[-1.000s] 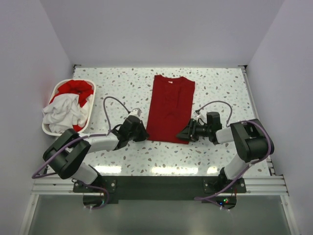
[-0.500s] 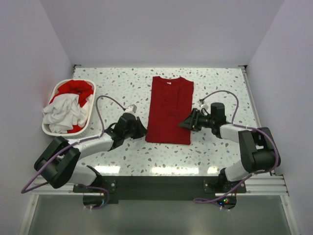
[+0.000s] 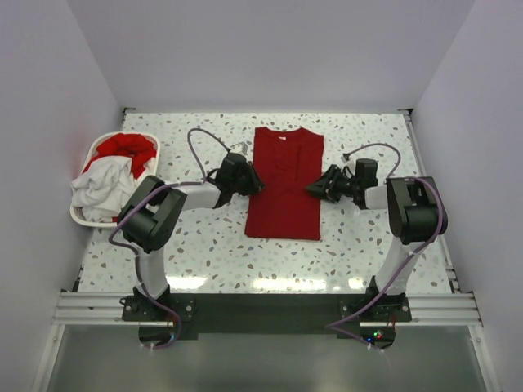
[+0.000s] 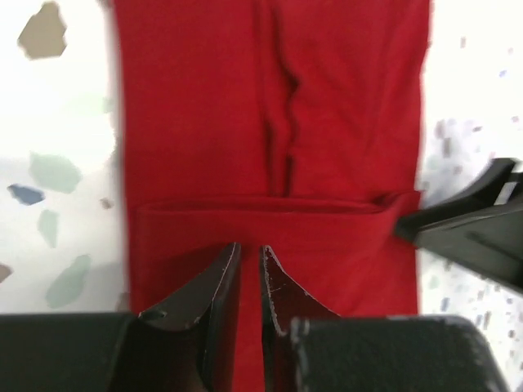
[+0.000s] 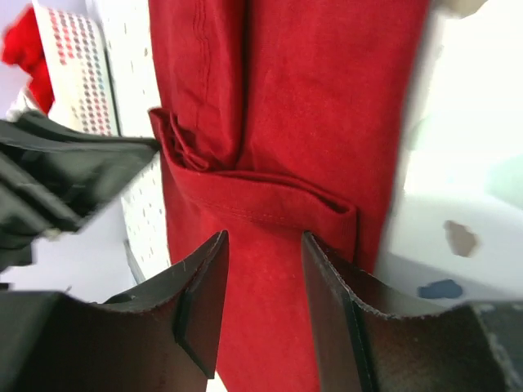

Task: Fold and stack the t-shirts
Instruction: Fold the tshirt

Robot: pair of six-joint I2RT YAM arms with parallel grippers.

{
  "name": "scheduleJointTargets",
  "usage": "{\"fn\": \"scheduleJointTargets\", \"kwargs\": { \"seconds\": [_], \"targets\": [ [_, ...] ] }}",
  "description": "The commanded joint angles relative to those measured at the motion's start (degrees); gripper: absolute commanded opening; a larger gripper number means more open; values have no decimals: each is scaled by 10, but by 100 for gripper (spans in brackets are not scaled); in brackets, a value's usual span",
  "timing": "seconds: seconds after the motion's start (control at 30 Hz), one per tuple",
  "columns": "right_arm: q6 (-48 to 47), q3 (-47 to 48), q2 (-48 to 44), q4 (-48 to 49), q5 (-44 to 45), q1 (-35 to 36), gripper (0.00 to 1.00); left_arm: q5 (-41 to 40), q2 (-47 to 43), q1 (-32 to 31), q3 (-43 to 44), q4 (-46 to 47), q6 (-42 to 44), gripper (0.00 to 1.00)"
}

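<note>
Speckled white table, plain pale walls on three sides. Got one deep red t-shirt lying flat mid-table, sleeves tucked in to make a long strip, collar and little white label at the far end. Also seeing a crosswise fold in it in both wrist views, right about at finger level. Then the left gripper on the move at the strip's left edge and the right gripper at its right edge, facing each other over the cloth. Left fingers only a sliver apart, nothing obviously pinched. Right fingers clearly wider, hanging over the fold, can't tell about contact. Off at far left: white laundry basket with a crumpled white t-shirt spilling over another red shirt.
</note>
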Motion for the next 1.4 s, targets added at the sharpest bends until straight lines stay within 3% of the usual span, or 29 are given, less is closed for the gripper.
{"fn": "scheduleJointTargets", "kwargs": {
  "seconds": [0.0,0.2,0.43,0.6,0.73,0.83,0.93,1.0,1.17,1.37],
  "targets": [
    [24,-5,-3,91,3,-19,46,17,5,15,10,15,16,20],
    [29,-43,-123,39,-52,-15,52,23,-101,13,-61,4,10,28],
    [24,-159,-256,9,-111,47,58,38,-222,-56,-182,-8,0,28],
    [-10,-242,-261,-5,-80,69,59,17,-268,-82,-250,-16,-15,29],
    [-61,-266,-213,-17,-29,62,58,9,-294,-85,-265,-38,-15,29],
    [-43,-268,-201,10,-37,51,57,-6,-310,-87,-266,-58,-13,29],
    [-86,-240,-252,-101,5,51,57,-19,-320,-88,-259,-90,-6,29],
    [-120,-202,-327,-233,43,55,59,-32,-322,-91,-247,-112,-2,29],
    [-176,-131,-445,-458,207,78,62,-98,-314,-101,-211,-204,21,35],
    [-176,-81,-468,-551,357,108,61,-150,-306,-118,-180,-268,45,42]
  ]
}}
